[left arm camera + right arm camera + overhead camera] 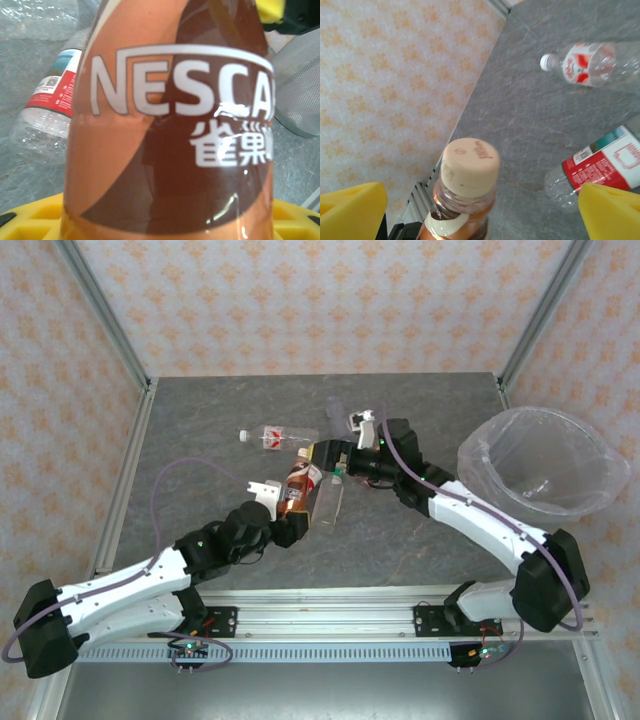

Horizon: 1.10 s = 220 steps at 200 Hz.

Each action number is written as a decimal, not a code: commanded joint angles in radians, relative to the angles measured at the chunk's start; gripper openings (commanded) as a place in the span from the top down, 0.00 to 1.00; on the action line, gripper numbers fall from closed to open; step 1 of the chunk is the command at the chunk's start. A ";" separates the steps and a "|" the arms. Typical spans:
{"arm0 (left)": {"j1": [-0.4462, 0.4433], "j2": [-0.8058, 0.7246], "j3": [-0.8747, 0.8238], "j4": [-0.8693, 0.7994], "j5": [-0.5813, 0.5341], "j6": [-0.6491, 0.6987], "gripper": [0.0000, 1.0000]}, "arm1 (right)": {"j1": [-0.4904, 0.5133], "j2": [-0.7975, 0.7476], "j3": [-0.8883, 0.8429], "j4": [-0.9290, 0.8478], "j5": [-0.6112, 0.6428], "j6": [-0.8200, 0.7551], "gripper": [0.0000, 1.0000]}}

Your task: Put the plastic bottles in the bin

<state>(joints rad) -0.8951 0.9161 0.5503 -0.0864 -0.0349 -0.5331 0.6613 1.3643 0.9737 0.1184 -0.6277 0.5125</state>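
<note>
Top external view first. Shows a brown-labelled coffee bottle (300, 483) clamped near its base by the left gripper (290, 510), cap end pointing away from the arm bases. Likely held out this way as an offer to the right gripper (330, 453), given the bin (596, 465) well to the right of the coffee bottle, on the right arm's side.

From the right wrist, looks down on the coffee bottle (467, 190) and its beige cap (470, 165). Finds the right gripper (480, 210) spread wide, with a yellow finger (350, 207) on either side of the coffee bottle's neck, touching nothing.

From the left wrist, shows the coffee bottle's label (170, 125) close up between two yellow fingers (35, 220).

Leaves other bottles lying on the table (200, 420): a white-capped bottle (268, 437) beyond the coffee bottle to its left, a clear bottle (332, 502) just beside it on the right.

Calls next, by judgement, for closing on the neck before the left grip lets go.
</note>
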 commanded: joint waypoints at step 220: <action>0.017 0.082 0.064 0.053 0.053 0.035 0.51 | 0.022 0.057 -0.035 0.170 0.083 0.112 1.00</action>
<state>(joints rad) -0.8875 0.9977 0.5892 -0.0395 0.0223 -0.5217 0.6804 1.4334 0.9489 0.2703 -0.5716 0.6647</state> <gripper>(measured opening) 0.569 0.346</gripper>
